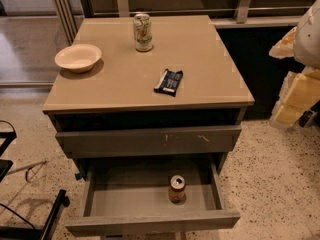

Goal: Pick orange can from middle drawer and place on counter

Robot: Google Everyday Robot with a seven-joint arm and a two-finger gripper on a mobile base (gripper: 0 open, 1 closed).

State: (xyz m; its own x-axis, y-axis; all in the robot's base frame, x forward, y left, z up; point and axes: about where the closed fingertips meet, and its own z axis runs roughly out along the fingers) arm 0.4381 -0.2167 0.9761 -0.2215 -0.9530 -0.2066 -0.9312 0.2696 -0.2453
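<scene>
The orange can (pixel 177 189) stands upright on the grey floor of the open middle drawer (pixel 150 223), right of centre and near the drawer's front. The drawer is pulled out at the bottom of the cabinet. The tan counter (pixel 125 81) is the cabinet's top slab above it. My gripper (pixel 296 100) shows as pale yellow-white parts at the right edge of the view. It hangs beside the cabinet, level with the counter's front right corner, and is far from the can.
On the counter stand a pale green-and-white can (pixel 142 32) at the back, a cream bowl (pixel 78 57) at the left and a dark snack packet (pixel 169 81) near the middle. A shut drawer front with orange scratches (pixel 150 140) sits above the open drawer. Black chair parts (pixel 30 219) lie lower left.
</scene>
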